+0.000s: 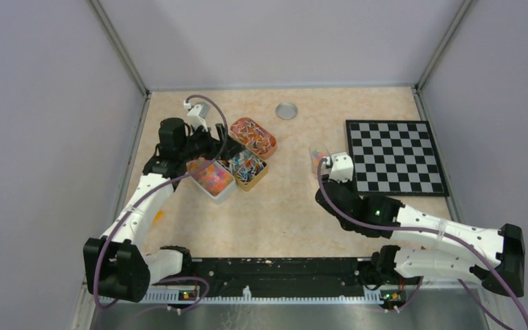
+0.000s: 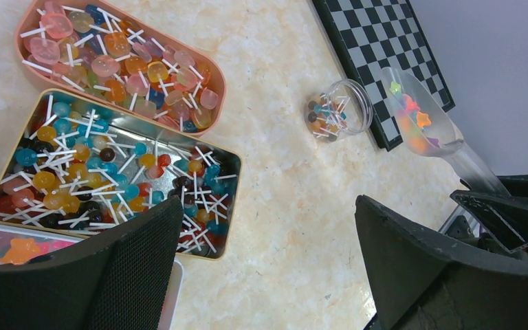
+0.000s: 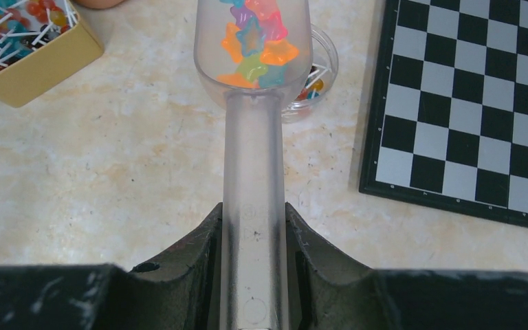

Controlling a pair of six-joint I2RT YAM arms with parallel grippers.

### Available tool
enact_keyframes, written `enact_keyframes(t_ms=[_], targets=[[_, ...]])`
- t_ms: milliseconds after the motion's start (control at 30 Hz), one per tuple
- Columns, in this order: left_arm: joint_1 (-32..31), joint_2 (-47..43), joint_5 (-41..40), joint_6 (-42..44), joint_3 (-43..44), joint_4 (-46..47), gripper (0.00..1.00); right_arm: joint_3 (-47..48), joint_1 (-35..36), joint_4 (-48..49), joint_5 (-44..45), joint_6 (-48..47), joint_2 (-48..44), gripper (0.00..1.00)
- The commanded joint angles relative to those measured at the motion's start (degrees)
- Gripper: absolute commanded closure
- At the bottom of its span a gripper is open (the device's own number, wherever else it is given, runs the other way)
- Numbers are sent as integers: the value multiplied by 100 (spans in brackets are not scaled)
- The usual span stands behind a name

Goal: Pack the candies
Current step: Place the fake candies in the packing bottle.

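The candies are small star-shaped sweets in pink, orange, yellow, green and blue. A heap fills the white tray, whose corner shows in the left wrist view. My right gripper is shut on the handle of a clear plastic scoop. The scoop's bowl holds several candies just above a small clear jar. The jar lies next to the chessboard and holds small stick lollipops. My left gripper is open and empty, high over the table beside the tins.
A pink tin of flat lollipops and a gold tin of ball lollipops sit next to the white tray. A round metal lid lies at the back. A chessboard lies at the right.
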Motion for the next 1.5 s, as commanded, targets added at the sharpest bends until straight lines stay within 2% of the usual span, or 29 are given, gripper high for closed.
enact_keyframes(t_ms=[0,633,1467], targets=[[-49,-29,133,142,11,88,1,342,-52,-540,285,564,-107,100],[-58,-54,81,177,8,49,1,412,-347,-1007,-132,767,-76,100],[-58,-47,70,168,-4,29,1,558,-1095,-1188,-1321,700,426,100]])
